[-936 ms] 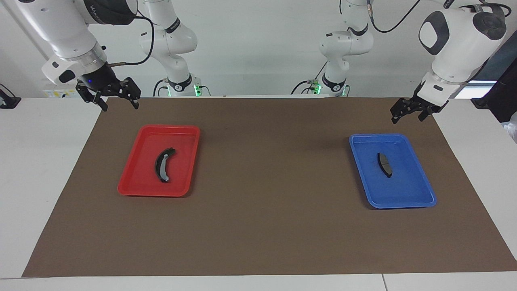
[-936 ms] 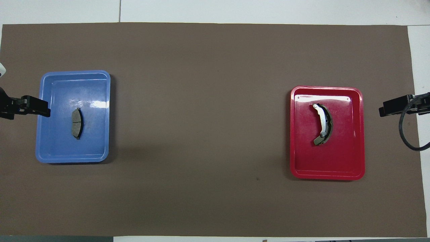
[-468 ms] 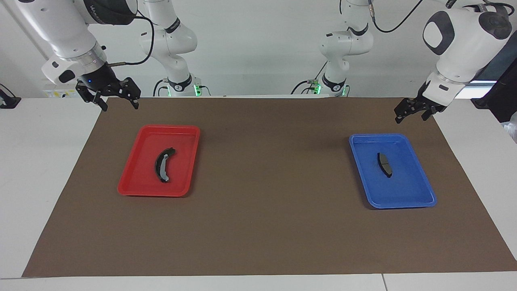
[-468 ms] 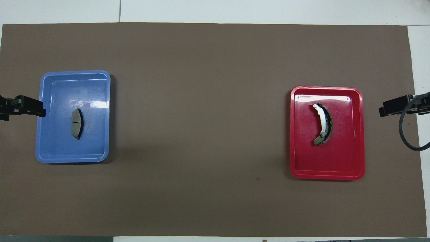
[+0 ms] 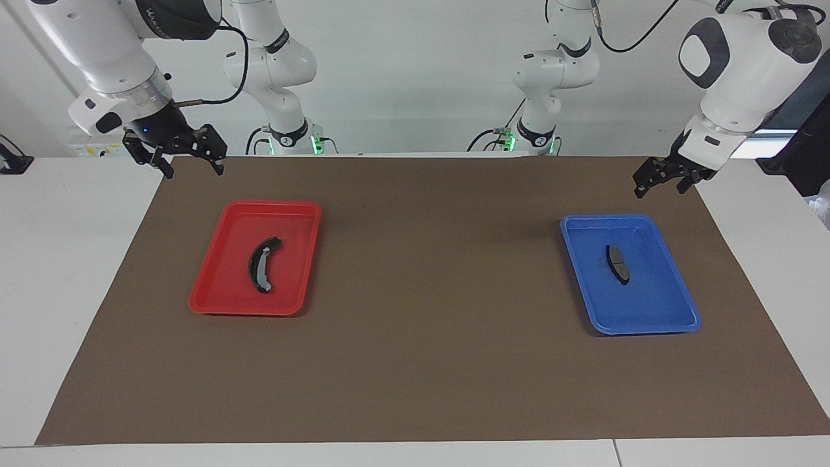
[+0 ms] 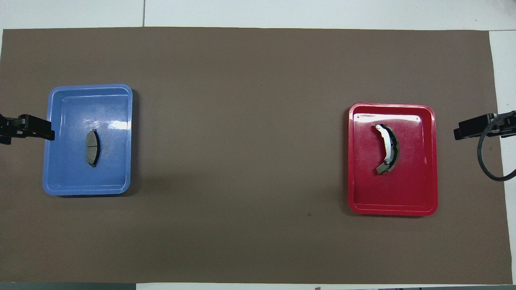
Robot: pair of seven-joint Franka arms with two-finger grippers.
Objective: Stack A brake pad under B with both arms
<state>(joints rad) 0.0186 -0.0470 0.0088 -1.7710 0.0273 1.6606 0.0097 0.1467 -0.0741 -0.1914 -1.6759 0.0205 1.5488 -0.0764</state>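
While the stubby, curved pad A (image 5: 617,263) lies flat in the glossy blue tray (image 5: 668,311), crescent B (image 5: 260,264) rests in the red tray (image 5: 220,285). Both grippers hang empty over the brown mat's (image 5: 428,363) ends: the right gripper (image 5: 192,168) spread wide, the left gripper (image 5: 660,187) parted too.

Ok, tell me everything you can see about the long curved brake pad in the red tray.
The long brake pad is a narrow crescent: dark backing with a light grey strip along its inner curve. It lies flat near the middle of the red tray, clear of the tray's walls. Nothing else touches it; neither hand is near it.
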